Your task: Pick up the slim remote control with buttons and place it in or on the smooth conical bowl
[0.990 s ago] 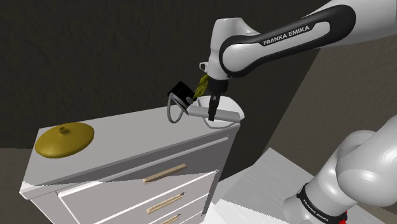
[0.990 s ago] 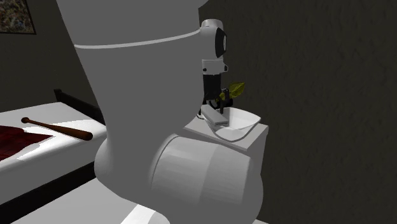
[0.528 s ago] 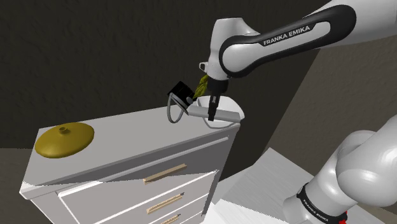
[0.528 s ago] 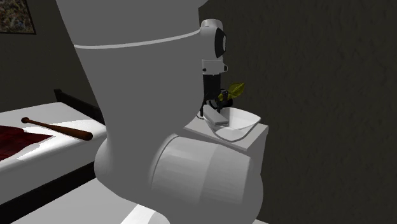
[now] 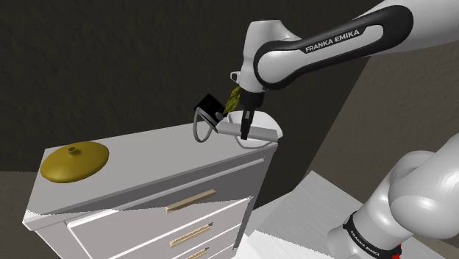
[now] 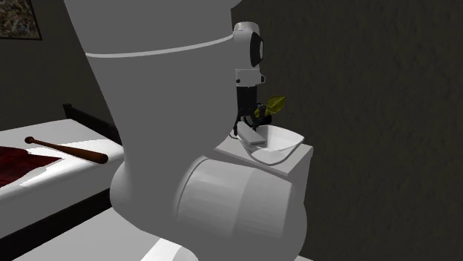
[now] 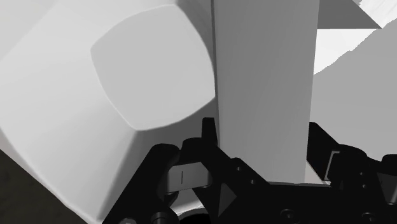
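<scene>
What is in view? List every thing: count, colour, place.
dresser: one, white, under the lid and bowl
lid: one, gold, dresser's end at shoulder view's left
bowl: one, white, dresser's other end
remote: one, grey, across the bowl
gadget: one, black with wire loop, beside the bowl
sprig: one, yellow-green, next to the gripper
bed: one, white, second exterior view's left
bat: one, brown, on the bed
picture: one, dark, that view's upper left
arm: one, white, over the dresser
gripper: one, black, shut on the remote
</scene>
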Controlling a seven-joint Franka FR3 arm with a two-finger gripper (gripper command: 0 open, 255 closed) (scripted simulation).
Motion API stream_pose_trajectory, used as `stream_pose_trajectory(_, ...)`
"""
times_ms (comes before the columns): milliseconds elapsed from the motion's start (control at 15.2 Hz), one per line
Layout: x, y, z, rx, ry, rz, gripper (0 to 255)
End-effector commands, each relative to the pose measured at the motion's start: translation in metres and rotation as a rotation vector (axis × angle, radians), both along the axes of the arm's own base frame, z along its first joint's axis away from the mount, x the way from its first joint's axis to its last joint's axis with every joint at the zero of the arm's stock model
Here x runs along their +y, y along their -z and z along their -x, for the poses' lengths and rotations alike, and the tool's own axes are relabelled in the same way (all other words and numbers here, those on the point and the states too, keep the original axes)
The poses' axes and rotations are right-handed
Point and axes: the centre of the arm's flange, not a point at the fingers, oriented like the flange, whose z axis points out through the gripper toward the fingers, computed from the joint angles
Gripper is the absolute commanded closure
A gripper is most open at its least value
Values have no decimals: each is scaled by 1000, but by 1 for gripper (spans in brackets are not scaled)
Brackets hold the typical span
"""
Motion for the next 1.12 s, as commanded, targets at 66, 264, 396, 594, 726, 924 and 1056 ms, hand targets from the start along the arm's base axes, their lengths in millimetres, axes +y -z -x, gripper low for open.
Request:
stream_pose_trajectory(66,-2,-2,-1,7,2,2,255)
stream_pose_trajectory(264,-2,-18,-1,7,2,2,255)
stream_pose_trajectory(396,-2,-28,-1,7,2,2,255)
stream_pose_trajectory(594,-2,-44,-1,7,2,2,255)
stream_pose_trajectory(726,-2,-55,-1,7,2,2,255)
stream_pose_trajectory(924,-2,-68,-1,7,2,2,255)
stream_pose_trajectory(1056,-27,-68,-9,7,2,2,255)
